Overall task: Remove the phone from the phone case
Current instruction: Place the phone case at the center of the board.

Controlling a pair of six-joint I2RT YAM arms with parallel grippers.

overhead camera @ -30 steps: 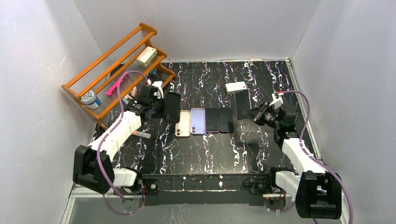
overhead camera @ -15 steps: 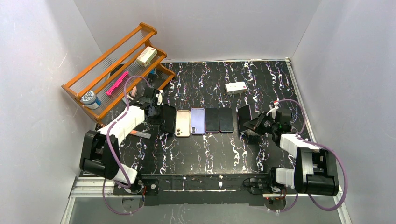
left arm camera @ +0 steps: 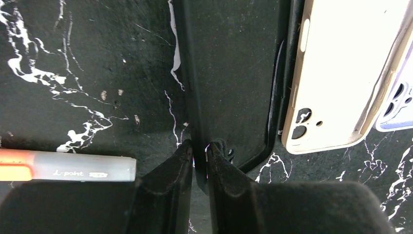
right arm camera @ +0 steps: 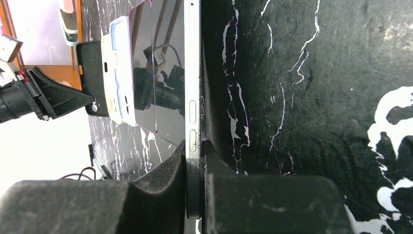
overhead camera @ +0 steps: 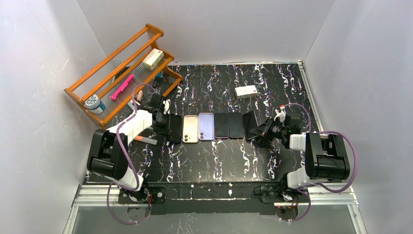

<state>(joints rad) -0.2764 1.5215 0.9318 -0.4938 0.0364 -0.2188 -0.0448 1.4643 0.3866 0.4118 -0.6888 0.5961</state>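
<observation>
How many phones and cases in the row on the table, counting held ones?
6. Left to right: black case in the left gripper, cream one, purple one, dark phone, second dark phone, then the phone in the right gripper. None seem hidden.

Top view: above and behind the arm bases, looking down on the desk (overhead camera: 209,161). Left wrist: very close, facing down at the black case (left arm camera: 234,73), left end of the phone row (overhead camera: 207,126). Right wrist: equally close, edge-on along the phone (right arm camera: 192,73) at the row's right end. Both wrists share the white case (left arm camera: 341,73).
</observation>
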